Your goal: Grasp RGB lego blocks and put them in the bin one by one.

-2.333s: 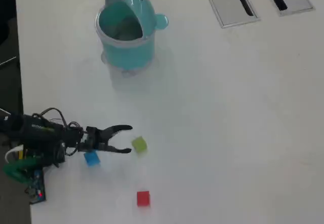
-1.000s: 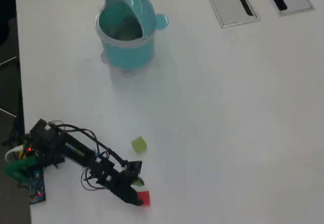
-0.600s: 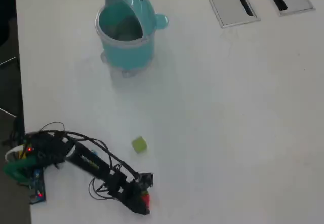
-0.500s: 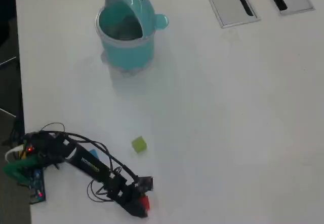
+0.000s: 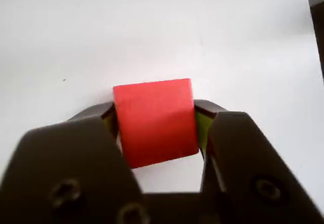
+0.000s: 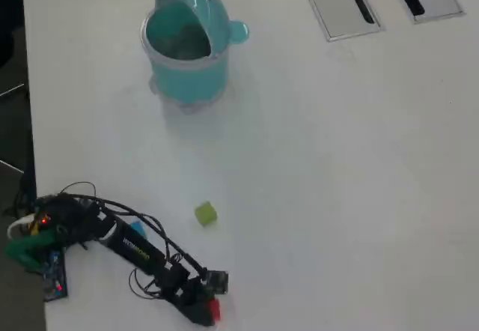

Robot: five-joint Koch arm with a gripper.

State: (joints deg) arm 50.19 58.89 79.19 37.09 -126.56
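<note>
- White desk (image 6: 337, 181), plain and matte.
- Teal whale-shaped bin (image 6: 185, 46) stands upright near the top of the overhead view.
- Yellow-green lego block (image 6: 206, 214) lies alone, well below the bin.
- Two grey rectangular panels (image 6: 340, 5) sit flush at the top right.

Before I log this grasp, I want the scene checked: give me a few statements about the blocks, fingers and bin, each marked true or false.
1. The red block sits between the gripper's fingers. True.
2. The yellow-green block is inside the bin. False: it lies on the table, well apart from the bin.
3. The bin stands upright in the overhead view. True.
4. The blue block lies in the open, far from the arm. False: the arm hides most of it.
5. The fingers hold the yellow-green block. False: red.
</note>
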